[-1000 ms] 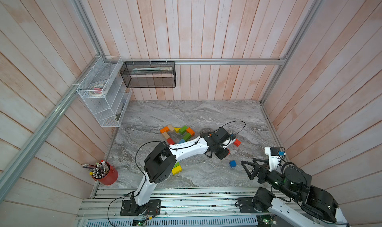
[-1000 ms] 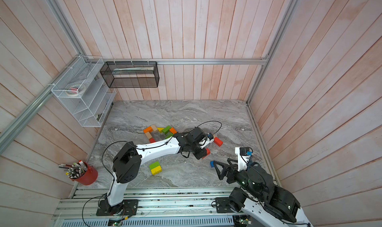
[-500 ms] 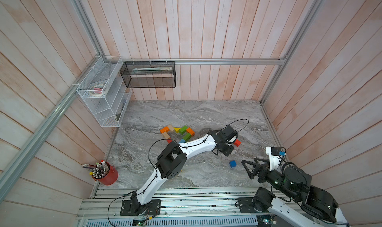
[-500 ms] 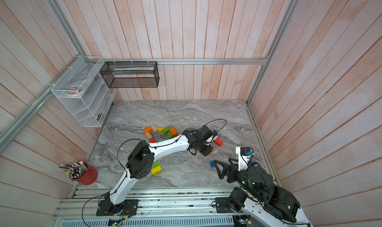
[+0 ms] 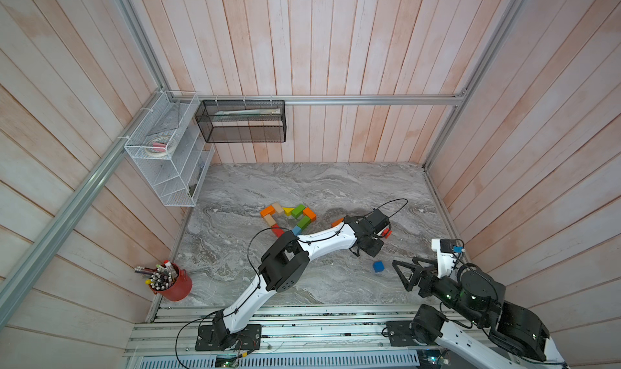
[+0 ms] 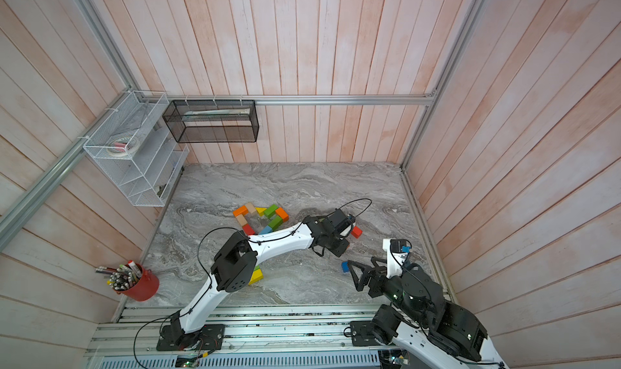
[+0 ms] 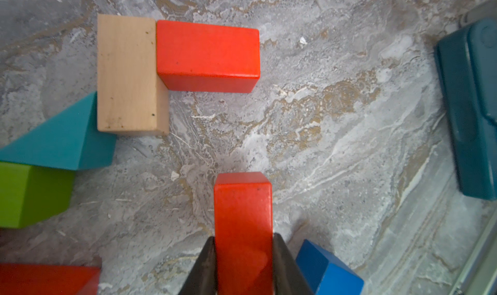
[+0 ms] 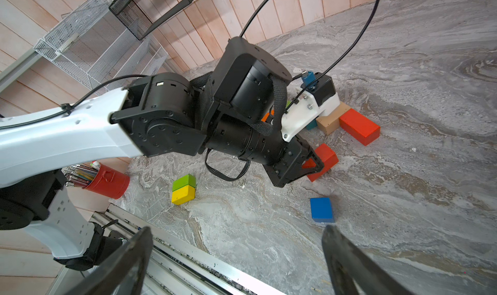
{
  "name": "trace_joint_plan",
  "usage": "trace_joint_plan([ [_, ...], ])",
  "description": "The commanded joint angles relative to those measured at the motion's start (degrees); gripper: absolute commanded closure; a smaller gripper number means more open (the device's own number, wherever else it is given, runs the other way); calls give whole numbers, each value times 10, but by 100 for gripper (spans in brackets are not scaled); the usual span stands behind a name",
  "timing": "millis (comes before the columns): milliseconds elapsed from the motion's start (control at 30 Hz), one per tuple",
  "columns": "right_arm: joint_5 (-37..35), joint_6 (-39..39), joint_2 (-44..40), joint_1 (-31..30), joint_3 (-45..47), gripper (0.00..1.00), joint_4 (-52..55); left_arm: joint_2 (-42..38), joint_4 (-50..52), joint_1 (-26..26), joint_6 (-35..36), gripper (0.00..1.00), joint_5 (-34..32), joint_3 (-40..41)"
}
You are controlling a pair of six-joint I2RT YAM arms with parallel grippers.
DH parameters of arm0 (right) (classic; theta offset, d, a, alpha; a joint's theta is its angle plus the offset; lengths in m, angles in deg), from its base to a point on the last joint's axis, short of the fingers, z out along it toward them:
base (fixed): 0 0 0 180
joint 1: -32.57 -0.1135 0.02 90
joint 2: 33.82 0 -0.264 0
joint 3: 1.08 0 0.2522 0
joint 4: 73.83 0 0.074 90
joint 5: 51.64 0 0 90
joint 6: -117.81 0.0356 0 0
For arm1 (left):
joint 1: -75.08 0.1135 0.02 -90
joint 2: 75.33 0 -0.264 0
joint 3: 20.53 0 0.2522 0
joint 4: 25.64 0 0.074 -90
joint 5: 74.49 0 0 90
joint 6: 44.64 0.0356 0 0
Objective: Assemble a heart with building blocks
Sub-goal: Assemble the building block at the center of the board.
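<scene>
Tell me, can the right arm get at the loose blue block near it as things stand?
Probably yes. The blue block lies alone on bare tabletop just ahead of the open right tool; the left tool, shut on a red block, is beyond it, not between.

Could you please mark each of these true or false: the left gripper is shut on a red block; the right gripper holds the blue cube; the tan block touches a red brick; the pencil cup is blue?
1. The left gripper is shut on a red block. True.
2. The right gripper holds the blue cube. False: its jaws stand open and empty, and the cube lies on the table, apart from them.
3. The tan block touches a red brick. True: in the left wrist view they lie side against end.
4. The pencil cup is blue. False: it is red.
</scene>
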Motion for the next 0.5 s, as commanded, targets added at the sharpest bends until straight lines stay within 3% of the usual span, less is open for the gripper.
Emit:
trace_joint_plan([
  [0,3,2,-4,-2,5,2,14,20,-28,-2,-10,72,-21,-19],
  [267,3,3,-4,-2,6,2,15,33,-37,-3,-11,69,-34,-17],
  [467,3,3,-4,-3,7,2,16,27,-37,-5,-10,55,-41,-11],
])
